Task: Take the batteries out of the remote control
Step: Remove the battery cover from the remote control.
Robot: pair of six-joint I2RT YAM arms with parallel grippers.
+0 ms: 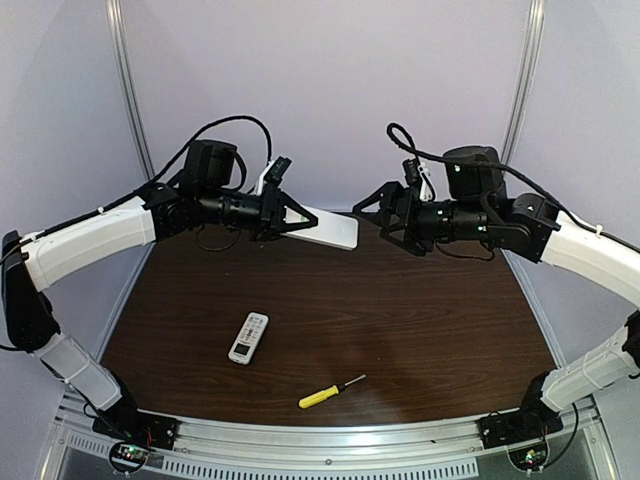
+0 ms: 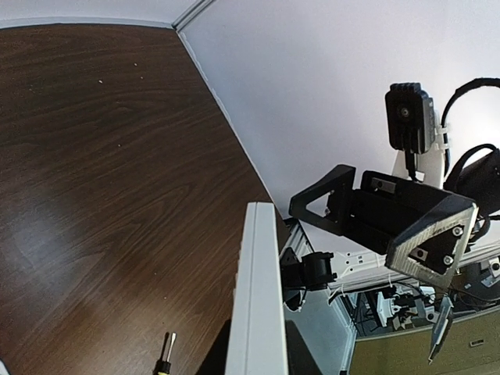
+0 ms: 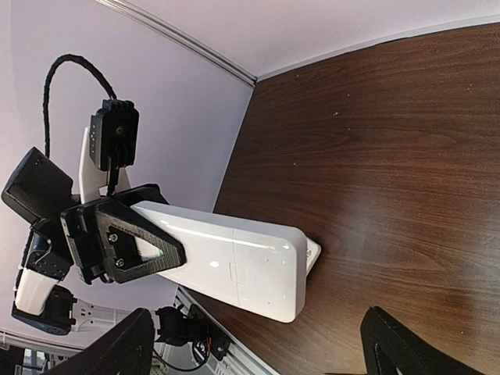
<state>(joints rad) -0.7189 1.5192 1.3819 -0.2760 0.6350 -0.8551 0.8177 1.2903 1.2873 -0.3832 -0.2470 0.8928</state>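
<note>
My left gripper is shut on one end of a long white remote control and holds it level above the back of the table. The remote's smooth back, with a cover seam and a small latch, faces the right wrist camera. In the left wrist view the remote shows edge-on. My right gripper stands open just off the remote's free end, its dark fingers spread wide at the bottom of its own view, touching nothing. The batteries are hidden.
A smaller white remote lies face up on the brown table, left of centre. A yellow-handled screwdriver lies near the front edge, and its tip shows in the left wrist view. White walls close off the back and sides.
</note>
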